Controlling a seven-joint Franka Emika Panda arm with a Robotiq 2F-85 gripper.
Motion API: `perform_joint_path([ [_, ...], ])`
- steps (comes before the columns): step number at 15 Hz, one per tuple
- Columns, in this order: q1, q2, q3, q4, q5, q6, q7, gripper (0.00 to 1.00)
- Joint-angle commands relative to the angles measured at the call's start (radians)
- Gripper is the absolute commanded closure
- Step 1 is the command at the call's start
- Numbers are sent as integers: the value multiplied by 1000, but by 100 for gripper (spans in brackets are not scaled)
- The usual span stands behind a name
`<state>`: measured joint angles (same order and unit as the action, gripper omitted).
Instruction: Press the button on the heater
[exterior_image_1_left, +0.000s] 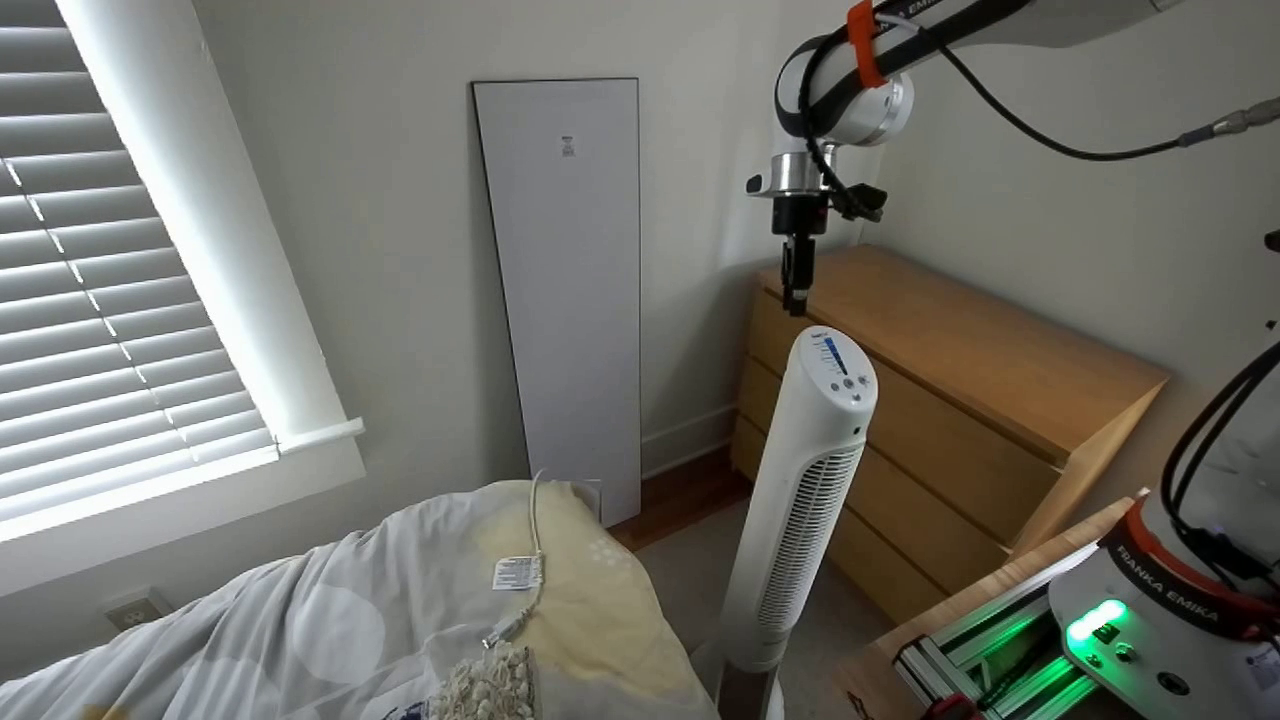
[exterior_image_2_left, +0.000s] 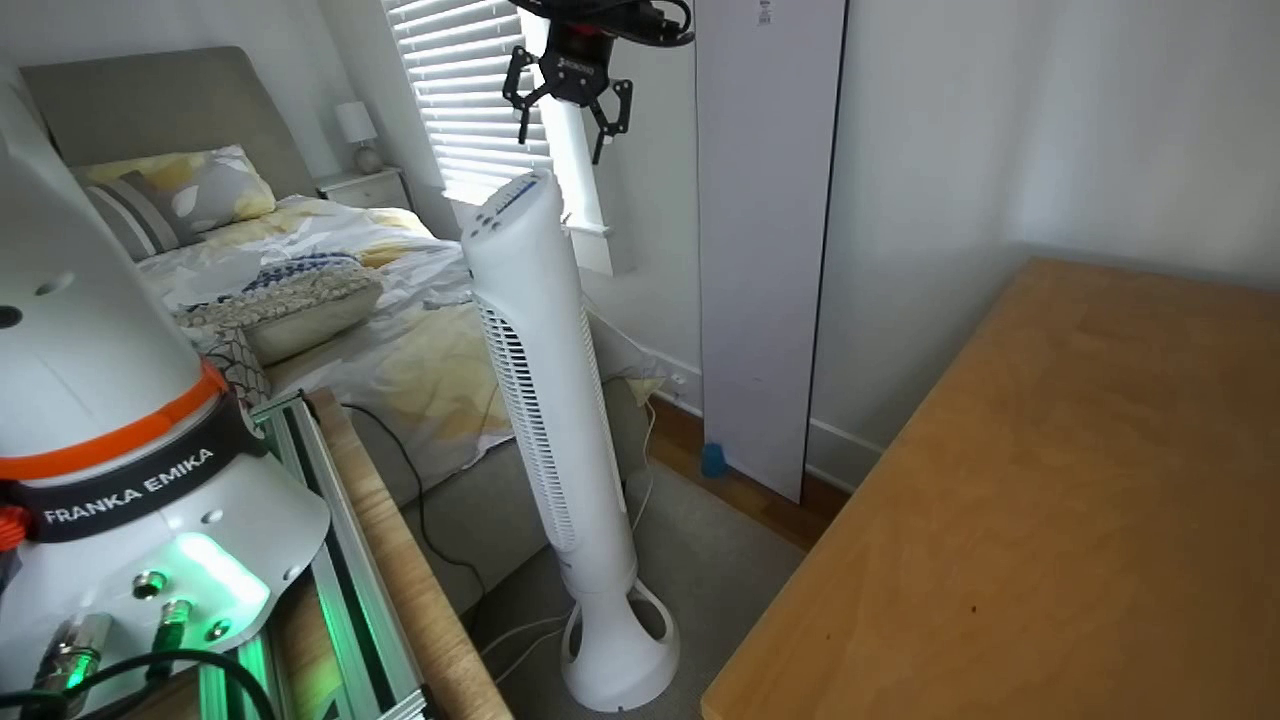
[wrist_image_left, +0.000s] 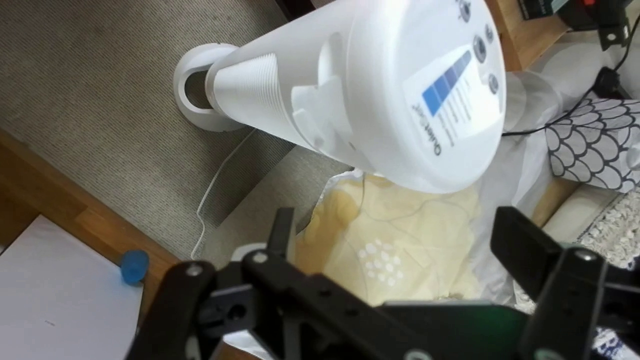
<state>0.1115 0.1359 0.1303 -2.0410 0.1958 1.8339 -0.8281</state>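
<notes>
The heater is a tall slim white tower with a vertical grille and a rounded, slanted top; it also stands on its round base in an exterior view. Its top panel carries a blue strip and several small round buttons, which show large in the wrist view. My gripper is above the heater's top and apart from it. In an exterior view the gripper has its fingers spread with nothing between them. In the wrist view the open fingers lie below the heater's top in the picture.
A wooden dresser stands close beside the heater. A wide pale-grey panel leans on the wall behind. A bed with a yellow and grey cover is on the heater's other side. Cables run near the floor.
</notes>
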Motion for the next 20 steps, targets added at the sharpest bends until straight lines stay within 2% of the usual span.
perform_joint_path([
  [1, -8, 27, 6, 6, -41, -12, -28, 0],
  [6, -14, 53, 7, 21, -76, -39, -53, 0],
  [13, -17, 93, 18, 56, -63, -146, -148, 0],
  [20, -16, 111, 33, 67, -56, -135, -226, 0],
])
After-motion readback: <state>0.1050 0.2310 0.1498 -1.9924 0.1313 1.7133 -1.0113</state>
